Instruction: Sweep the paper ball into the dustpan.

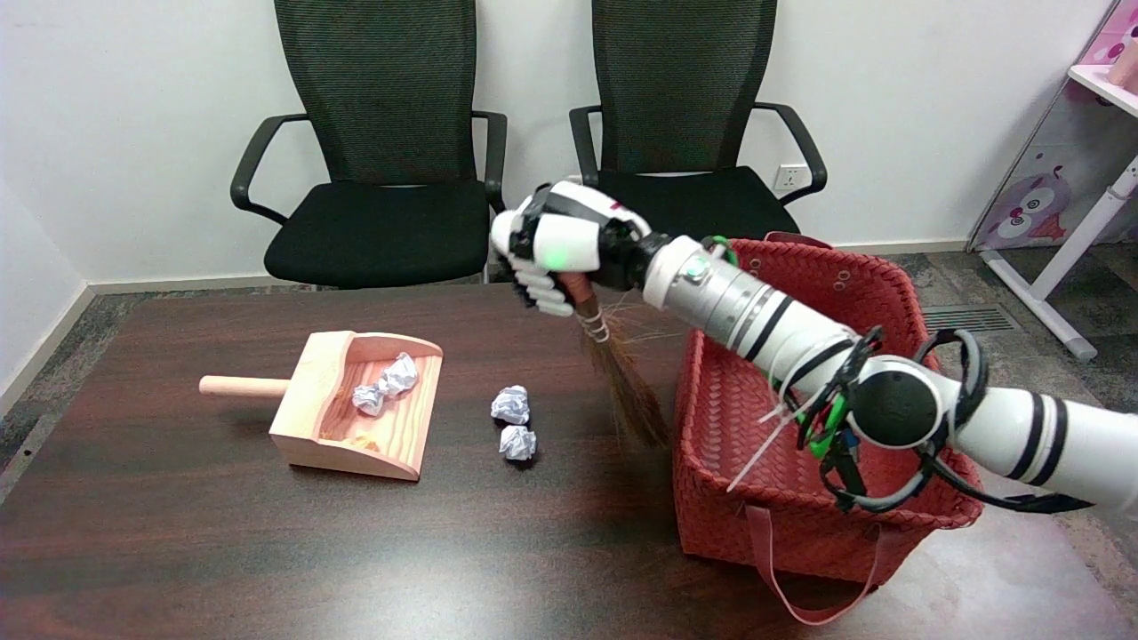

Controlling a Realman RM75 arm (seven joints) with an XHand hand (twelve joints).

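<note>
- Head view only: your right hand (556, 253) is up above the far side of the dark wooden table (178, 551), fingers wrapped around the reddish handle of a small straw broom (622, 382).
- Your grip sits at the top of the handle; the bristles hang down and slant toward the lower right of the picture, their tips just beside the left wall of the red woven basket (782, 418).
- You cannot tell from here whether the bristle tips touch the tabletop.
- Your right arm (800, 342) reaches in from the lower right and passes over the basket's opening.
- Two crumpled paper balls (514, 420) lie on the table between the broom and the dustpan, one just behind the other, close together.
- You will find them left of the bristles and apart from them, and right of the dustpan's open mouth.
- Your wooden dustpan (329, 436) rests on the table's left part, its round handle pointing left and its mouth facing right.
- Two more paper wads (385, 384) already sit inside the dustpan, near its back wall, touching each other.
- Behind the table stand two black office chairs (382, 160) against a white wall.
</note>
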